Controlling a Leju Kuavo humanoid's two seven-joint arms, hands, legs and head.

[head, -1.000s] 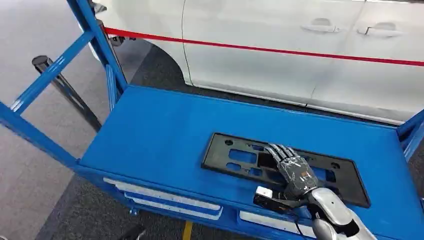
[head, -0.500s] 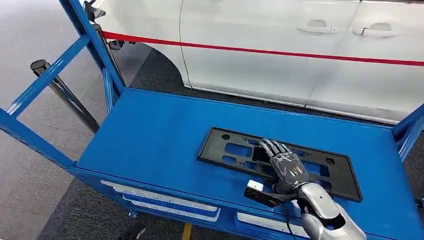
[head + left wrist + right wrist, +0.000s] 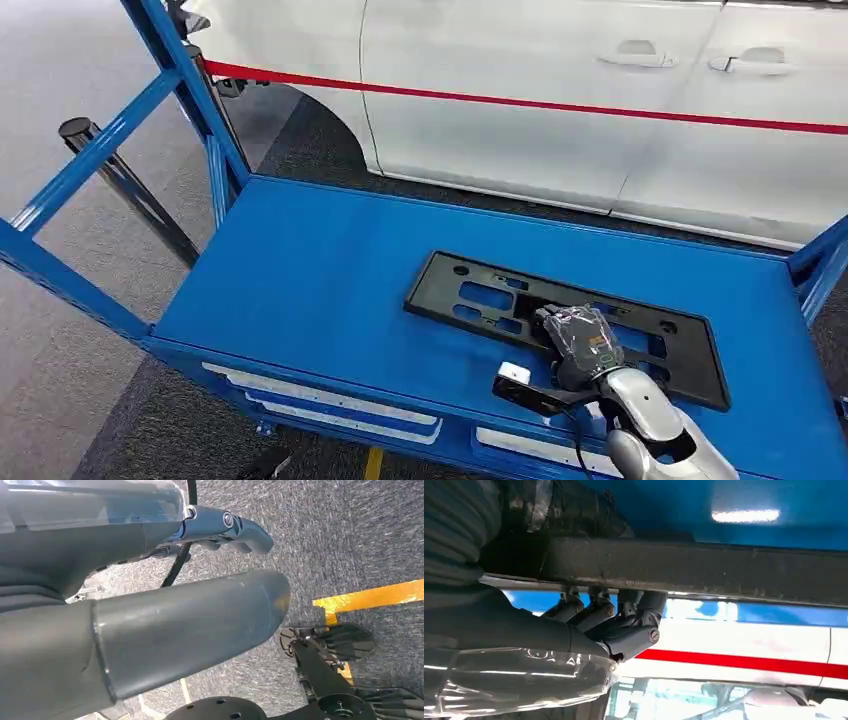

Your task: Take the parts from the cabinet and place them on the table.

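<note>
Your right hand (image 3: pixel 580 340) sits on the black plate frame (image 3: pixel 560 322), the flat slotted part lying on the blue table (image 3: pixel 320 270). Take that frame as your landmark. It lies flat toward the near right part of the tabletop, its long side running roughly along the table's front edge, with the white car (image 3: pixel 560 90) and its red stripe (image 3: pixel 520 100) well beyond it.

Half a second ago the fingers lay stretched out flat across the middle of the frame, pointing toward the car. Now they have curled in: in the head view you see a rounded knuckle shape over the frame's middle bar rather than long straight fingers. In the right wrist view the fingers (image 3: pixel 624 615) bend together under a dark bar of the frame (image 3: pixel 704 570), hooked around its edge, so your hand grips the frame there. The frame looks flat on the table in the head view; whether any edge has lifted you cannot tell.

The frame itself has moved a little on the table compared with the earlier picture, its left end away from the front edge and slightly right; the small shift of the whole scene is the camera's, but does not explain all of this. The silver forearm (image 3: pixel 650 420) comes in from the table's near edge just right of the frame's centre, much as before.

Your left hand (image 3: pixel 150 625) hangs above grey carpet (image 3: pixel 350 530) with a yellow floor line (image 3: pixel 370 595) nearby, its thick thumb extended; it holds nothing you can see, and how the other fingers lie you cannot tell.
</note>
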